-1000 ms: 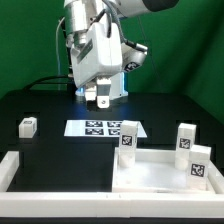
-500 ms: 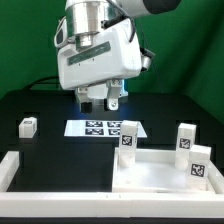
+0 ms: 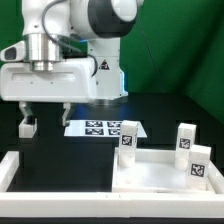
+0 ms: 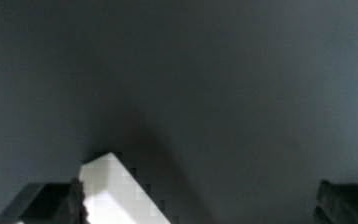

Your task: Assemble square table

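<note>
Four small white tagged legs can be counted on the black desk (image 3: 170, 105): one leg (image 3: 28, 126) is seen alone at the exterior view's left, a second leg (image 3: 127, 139) stands upright at the far left corner of the square tabletop (image 3: 160, 172), and a third leg (image 3: 185, 139) and fourth leg (image 3: 201, 163) are set upright at the exterior view's right. The tabletop itself is found low in the exterior view, toward its right, rim raised. The marker board (image 3: 100, 128) lies flat just behind it. The gripper (image 3: 45, 114) is held above the lone leg, its jaws spread wide with nothing between them. A long white rail (image 3: 12, 170) is placed at the near left edge. In the wrist view only dark desk and a pale wedge are made out.
</note>
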Controlling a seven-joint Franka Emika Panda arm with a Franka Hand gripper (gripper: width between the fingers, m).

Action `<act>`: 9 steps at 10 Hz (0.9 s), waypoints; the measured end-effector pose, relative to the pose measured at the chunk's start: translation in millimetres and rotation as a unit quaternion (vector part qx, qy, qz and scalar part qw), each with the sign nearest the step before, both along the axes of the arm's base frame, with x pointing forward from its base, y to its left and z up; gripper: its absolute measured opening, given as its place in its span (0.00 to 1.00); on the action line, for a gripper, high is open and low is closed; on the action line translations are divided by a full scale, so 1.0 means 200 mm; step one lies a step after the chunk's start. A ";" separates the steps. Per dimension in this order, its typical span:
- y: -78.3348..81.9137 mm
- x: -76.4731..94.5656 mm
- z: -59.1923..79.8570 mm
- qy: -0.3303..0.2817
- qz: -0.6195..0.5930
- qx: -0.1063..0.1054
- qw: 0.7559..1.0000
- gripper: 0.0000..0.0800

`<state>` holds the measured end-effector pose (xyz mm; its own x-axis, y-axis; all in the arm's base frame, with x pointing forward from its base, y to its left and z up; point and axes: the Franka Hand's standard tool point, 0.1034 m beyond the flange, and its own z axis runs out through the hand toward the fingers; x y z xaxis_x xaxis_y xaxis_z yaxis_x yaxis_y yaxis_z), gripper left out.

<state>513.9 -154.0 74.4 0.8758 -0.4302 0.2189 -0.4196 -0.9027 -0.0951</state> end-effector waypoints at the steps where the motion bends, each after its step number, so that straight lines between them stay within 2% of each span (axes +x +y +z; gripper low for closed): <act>1: -0.01 0.00 0.00 0.001 0.037 -0.013 0.999 0.81; 4: -0.04 -0.01 0.00 0.013 0.137 -0.040 0.990 0.81; 5: -0.09 -0.08 -0.03 0.037 0.169 -0.033 0.984 0.81; 6: -0.15 -0.15 -0.05 0.061 0.206 -0.050 0.975 0.81; 7: -0.18 -0.20 -0.08 0.079 0.217 -0.045 0.972 0.81; 8: -0.21 -0.22 -0.10 0.082 0.212 -0.049 0.973 0.81; 9: -0.18 -0.22 -0.10 0.094 0.204 -0.033 0.974 0.81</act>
<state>470.2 -189.5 53.5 0.9982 -0.0290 0.0529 -0.0298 -0.9995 0.0137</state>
